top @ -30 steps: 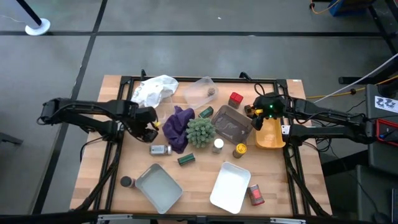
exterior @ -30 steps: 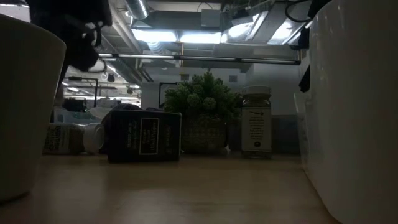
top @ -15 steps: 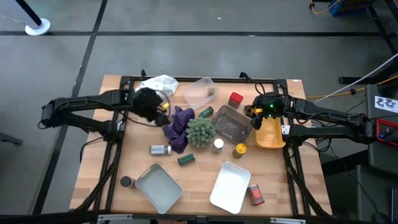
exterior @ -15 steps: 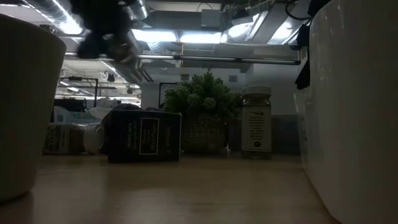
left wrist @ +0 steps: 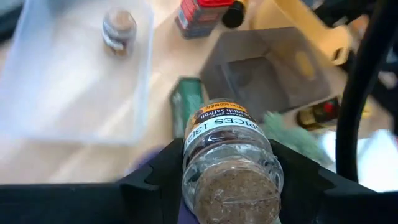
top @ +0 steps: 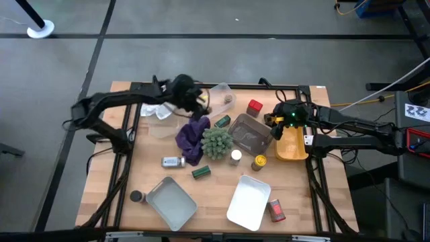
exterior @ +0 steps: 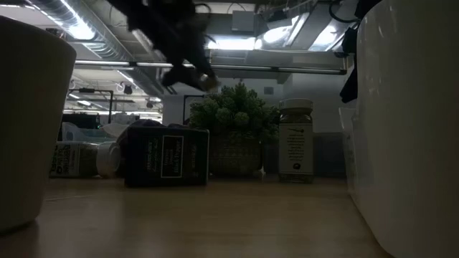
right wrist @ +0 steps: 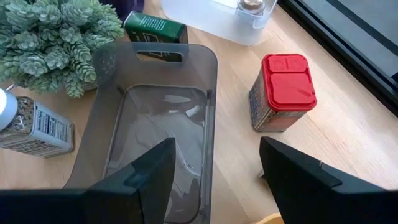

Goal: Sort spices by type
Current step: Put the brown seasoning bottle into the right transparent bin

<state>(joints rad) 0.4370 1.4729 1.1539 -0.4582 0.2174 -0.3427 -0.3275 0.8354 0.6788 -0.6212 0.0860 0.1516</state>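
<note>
My left gripper (top: 195,101) hangs over the table's far side, beside a clear tub (top: 218,99), shut on a small cork-stoppered glass spice jar (left wrist: 230,168). In that tub stands a brown-capped jar (left wrist: 118,28). My right gripper (top: 279,121) is open above a grey bin (right wrist: 155,124). A red tin (right wrist: 283,93) and a green tin (right wrist: 155,28) stand on the table near the bin. More spices sit on the table: a white-capped jar lying down (top: 173,161), another green tin (top: 201,173), a yellow jar (top: 259,162), a black-capped jar (top: 137,197). My left gripper pinches the jar's glass body (left wrist: 205,143) between its two fingers, one on each side. The cork end points back at the wrist and the labelled end points away. The jar is lifted clear of the table, above the purple cloth and the tub's near edge.
A spiky green plant (top: 216,141) and a purple cloth (top: 191,138) fill the table's middle. A yellow tub (top: 292,144) sits under the right arm. Two white trays (top: 171,202) (top: 248,202) lie near the near edge, a red tin (top: 276,210) beside them. A crumpled white bag (top: 164,97) lies at the far left.
My left gripper has swung from the table's left side, beside the purple cloth, toward the far edge and rightward to the clear tub, carrying the jar with it. It stayed shut on the jar. The right arm has kept still.
</note>
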